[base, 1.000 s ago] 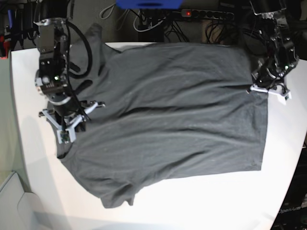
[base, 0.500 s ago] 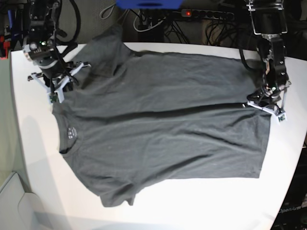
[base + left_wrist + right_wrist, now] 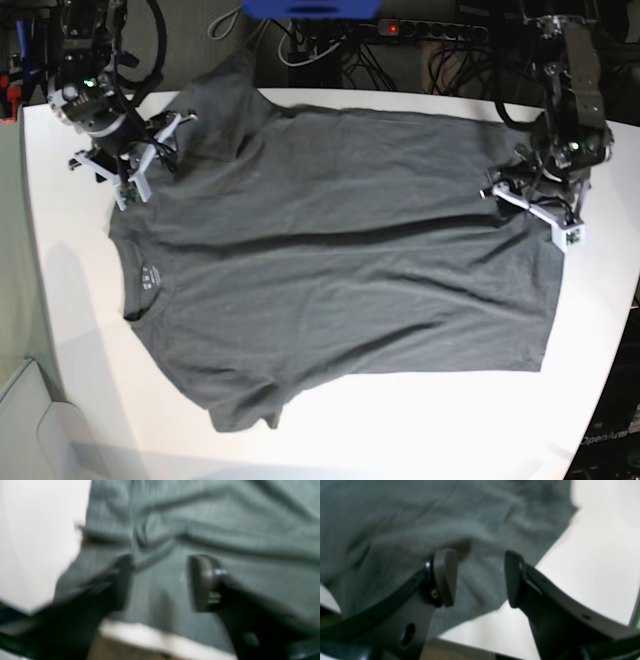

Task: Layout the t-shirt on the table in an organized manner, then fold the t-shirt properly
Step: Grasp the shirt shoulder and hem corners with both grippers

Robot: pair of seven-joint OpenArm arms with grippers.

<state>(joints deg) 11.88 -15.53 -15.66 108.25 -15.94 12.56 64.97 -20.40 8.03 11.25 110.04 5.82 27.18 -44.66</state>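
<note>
The t-shirt (image 3: pixel 340 250) lies spread flat on the table (image 3: pixel 80 330), collar toward the base view's left side and hem toward its right. One sleeve runs off toward the far edge of the table, the other lies at the near side. Long shallow creases cross the chest.

The right gripper (image 3: pixel 135 165) is at the shirt's shoulder, beside the far sleeve. In its wrist view the right gripper (image 3: pixel 480 577) stands with its jaws spread apart and nothing between them; grey cloth lies under the gap and under one finger (image 3: pixel 445 577), while white table shows beyond the other. It has let go and grasps nothing.

The left gripper (image 3: pixel 540 205) is at the hem end, over the shirt's far corner. In its own blurred wrist view the left gripper (image 3: pixel 160 582) also has its jaws parted, with the shirt's fabric flat below the gap and a ridge of wrinkles just ahead of the fingertips (image 3: pixel 200 582). No cloth is pinched between them. The table's white edge shows behind the fingers.

Both arms are at opposite ends of the shirt, well apart.
</note>
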